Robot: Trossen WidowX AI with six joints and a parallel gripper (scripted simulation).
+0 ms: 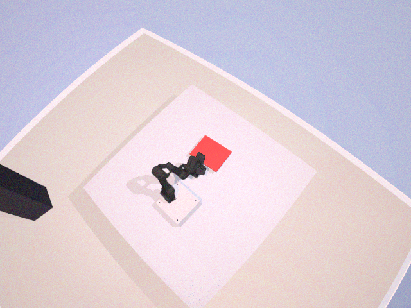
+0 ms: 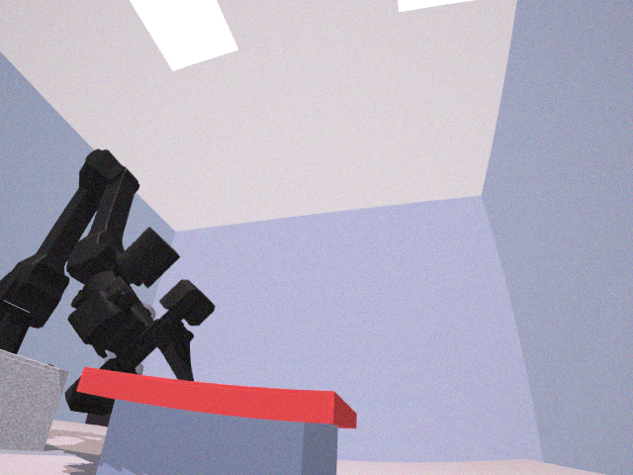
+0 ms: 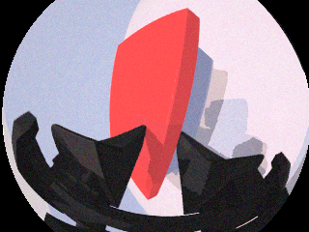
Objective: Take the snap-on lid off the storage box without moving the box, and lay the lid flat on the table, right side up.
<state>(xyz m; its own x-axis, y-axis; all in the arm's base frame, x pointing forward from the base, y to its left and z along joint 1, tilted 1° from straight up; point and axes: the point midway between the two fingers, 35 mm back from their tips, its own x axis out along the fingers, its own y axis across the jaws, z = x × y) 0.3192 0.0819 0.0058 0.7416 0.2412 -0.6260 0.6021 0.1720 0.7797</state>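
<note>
The red snap-on lid point(image 1: 214, 152) point(image 2: 220, 400) point(image 3: 154, 84) sits on top of the blue-grey storage box point(image 2: 204, 447). In the top view the lid hides the box. My gripper point(image 1: 202, 169) point(image 2: 134, 387) point(image 3: 161, 131) is at the lid's edge nearest the arm. One finger is above the lid and one is below its rim. In the wrist view the fingers are open on either side of that edge, and the lid runs away from them edge-on.
The box stands on a white table above a tan floor point(image 1: 99, 99). The arm's white base plate point(image 1: 182, 208) lies just before the box. A dark block point(image 1: 20, 194) stands off the table, at the top view's left edge.
</note>
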